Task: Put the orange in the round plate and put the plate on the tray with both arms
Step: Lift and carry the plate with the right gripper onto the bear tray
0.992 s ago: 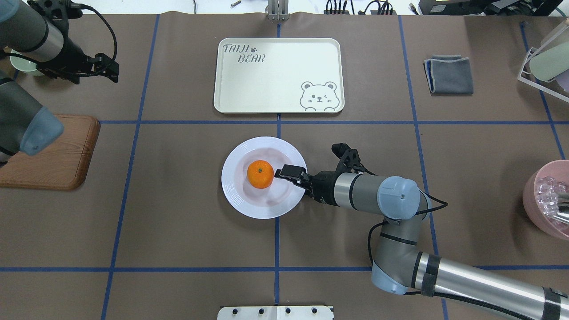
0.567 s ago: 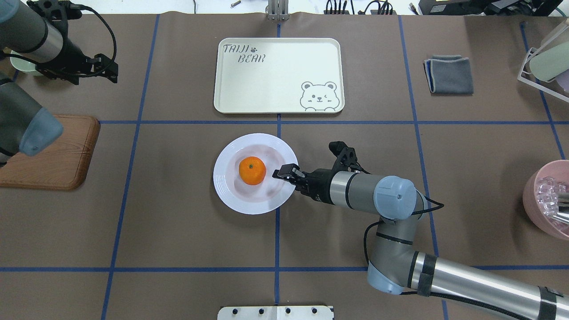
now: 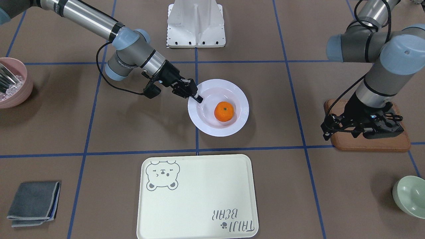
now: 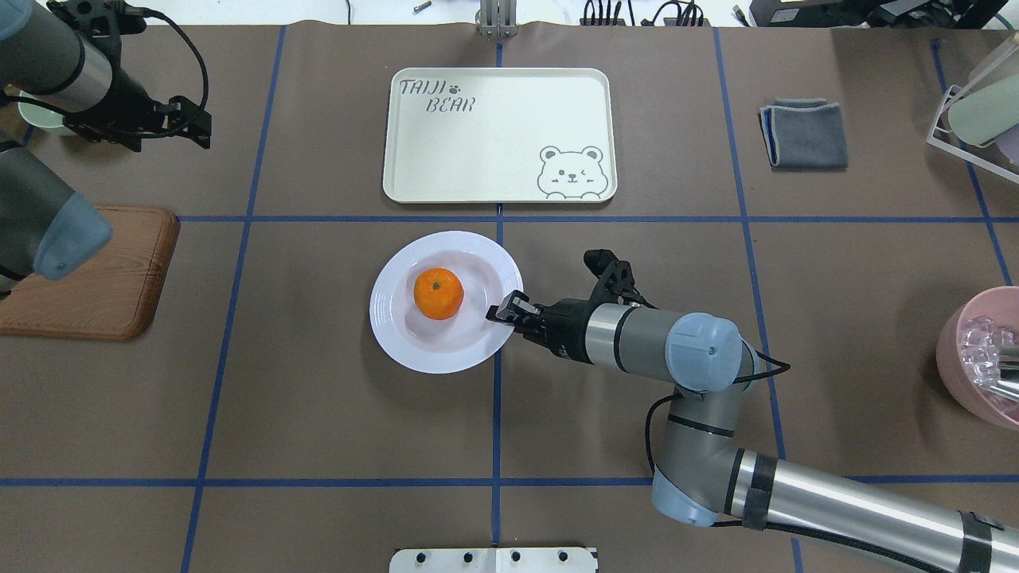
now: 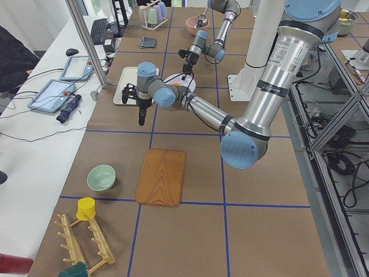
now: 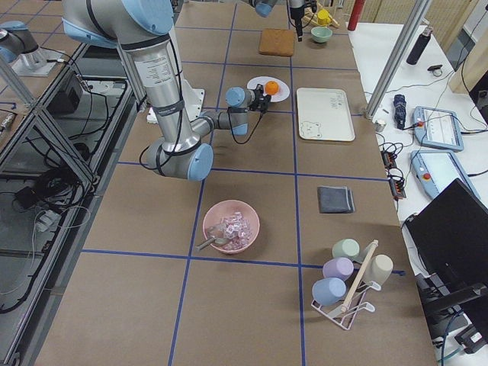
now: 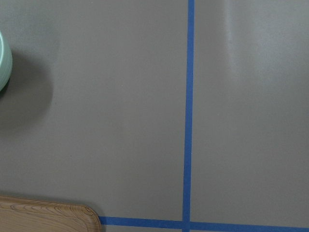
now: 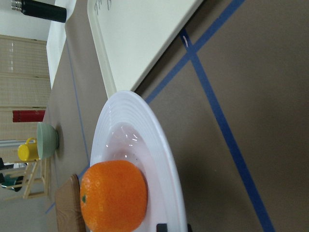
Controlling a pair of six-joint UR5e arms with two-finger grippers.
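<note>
Right gripper (image 4: 499, 309) clamps the round plate (image 4: 390, 334) by its rim, orange (image 4: 439, 294) inside, on the tabletop (image 4: 318, 414) near the tray (image 4: 493, 151); left gripper (image 4: 189, 124) is open and empty

Bright, even overhead light; exterior views sharp. Matte brown worktop (image 4: 318, 414) evenly lit. Soft faint shadow under right arm (image 4: 637, 346), behind its jaws. Glossy round plate (image 4: 398, 350), at tip of right jaws, carries pinkish sheen and small white highlights. Left wrist view: diffuse dark shadow beside green bowl (image 7: 4, 63). Right wrist view rolled sideways, far background soft.
</note>
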